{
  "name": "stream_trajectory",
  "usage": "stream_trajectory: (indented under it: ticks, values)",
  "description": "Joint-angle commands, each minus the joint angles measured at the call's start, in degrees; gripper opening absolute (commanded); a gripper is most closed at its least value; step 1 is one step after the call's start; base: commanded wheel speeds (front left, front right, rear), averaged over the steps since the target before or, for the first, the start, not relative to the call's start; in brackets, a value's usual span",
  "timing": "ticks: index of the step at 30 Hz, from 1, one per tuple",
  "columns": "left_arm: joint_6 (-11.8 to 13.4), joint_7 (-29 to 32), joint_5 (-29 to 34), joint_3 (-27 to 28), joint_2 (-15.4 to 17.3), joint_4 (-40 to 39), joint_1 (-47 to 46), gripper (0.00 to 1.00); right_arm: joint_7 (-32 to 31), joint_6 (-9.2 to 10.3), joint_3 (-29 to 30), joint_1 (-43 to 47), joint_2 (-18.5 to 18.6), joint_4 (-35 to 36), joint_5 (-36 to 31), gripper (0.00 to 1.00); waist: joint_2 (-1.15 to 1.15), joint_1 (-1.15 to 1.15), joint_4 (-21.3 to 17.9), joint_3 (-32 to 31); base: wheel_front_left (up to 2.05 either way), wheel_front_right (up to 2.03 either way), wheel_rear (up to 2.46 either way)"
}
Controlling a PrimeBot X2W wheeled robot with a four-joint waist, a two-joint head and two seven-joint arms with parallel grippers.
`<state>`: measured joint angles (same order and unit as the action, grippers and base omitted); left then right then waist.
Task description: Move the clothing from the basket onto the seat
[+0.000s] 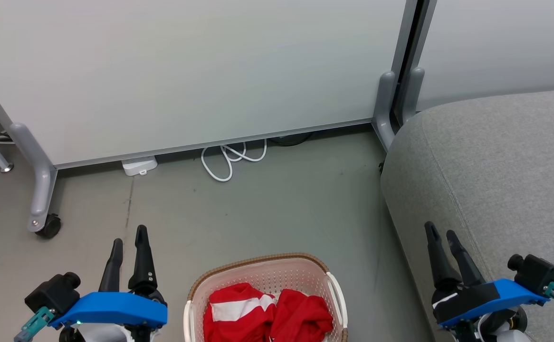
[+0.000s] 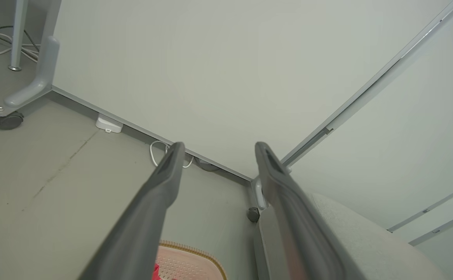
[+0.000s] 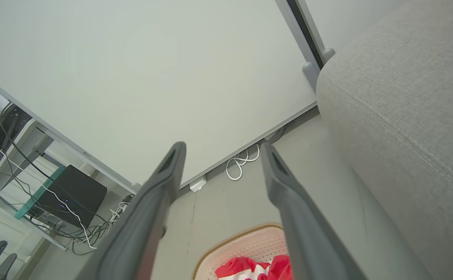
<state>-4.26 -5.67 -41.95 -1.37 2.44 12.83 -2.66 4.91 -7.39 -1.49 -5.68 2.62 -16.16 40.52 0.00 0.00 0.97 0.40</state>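
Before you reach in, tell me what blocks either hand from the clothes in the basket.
Nothing visible does. The red clothing lies uncovered in the open-topped basket; the left hand and right hand, both open, flank it with clear space between.

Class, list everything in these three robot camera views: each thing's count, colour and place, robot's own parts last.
basket: one, cream with brown rim, on the floor, bottom centre of the head view
clothing: two, red with white stripes, in the basket
seat: one, grey, right of the basket
partition panels: two, pale grey, behind, on grey legs
cable: one coil, white, floor at the panel's foot
small box: one, white, floor under the panel's edge
black box: one, black, left side of the right wrist view
left pincer: one, dark fingers, open, left of the basket
right pincer: one, dark fingers, open, at the seat's edge
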Motion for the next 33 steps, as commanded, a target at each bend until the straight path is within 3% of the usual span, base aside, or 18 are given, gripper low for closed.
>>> stream_trajectory:
  ticks: [1, 33]
  values:
    - [-0.1, -0.7, 2.5, -0.5, 0.5, -0.9, -0.5, 1.0, 0.7, -0.09, -0.3, -1.4, 0.3, 0.7, -2.5, 1.0, 0.0, 0.0, 0.1, 0.0, 0.0, 0.0, 0.0]
    - [-1.1, -5.4, 21.3, -3.2, 0.5, 3.7, -1.6, 1.0, 3.1, -0.12, -1.3, -1.5, 0.3, -0.2, -20.2, 1.0, 0.0, 0.0, 0.6, -0.5, 0.0, 0.0, 0.0]
